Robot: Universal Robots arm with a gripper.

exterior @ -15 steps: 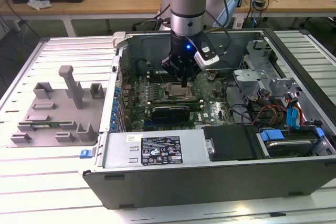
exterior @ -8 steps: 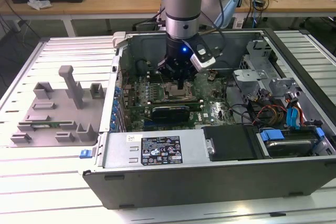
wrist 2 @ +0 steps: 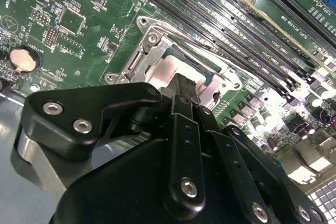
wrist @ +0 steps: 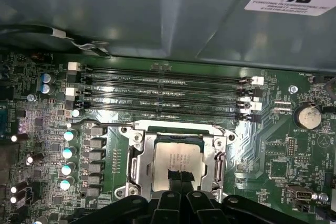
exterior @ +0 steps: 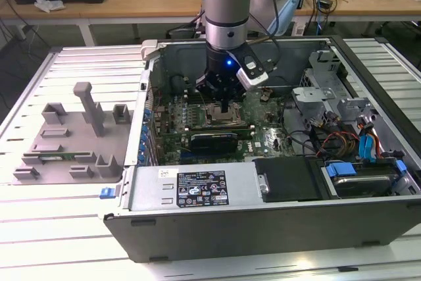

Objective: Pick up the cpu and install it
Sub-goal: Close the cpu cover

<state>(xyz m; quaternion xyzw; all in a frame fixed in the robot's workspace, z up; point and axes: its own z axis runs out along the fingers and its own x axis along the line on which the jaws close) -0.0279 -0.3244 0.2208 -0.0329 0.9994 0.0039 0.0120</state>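
Okay, arm (exterior: pixel 227 4) down inside open computer case (exterior: pixel 197 228), middle of exterior view. Gripper (wrist: pixel 179 174) jaws pressed together, tips right over cpu (wrist: pixel 176 155), contact hard to tell. Cpu lying flat inside metal socket frame (wrist: pixel 135 164) on green board (wrist: pixel 273 146), just beside memory slots (wrist: pixel 163 90).

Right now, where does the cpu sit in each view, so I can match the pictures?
Exterior view: cpu in the open case, directly under the gripper.
First wrist view: cpu, a silver square inside the socket frame, at the gripper's tip.
Second wrist view: cpu, a pale patch just past the gripper's tip.
Shared landmark: the socket frame around it.
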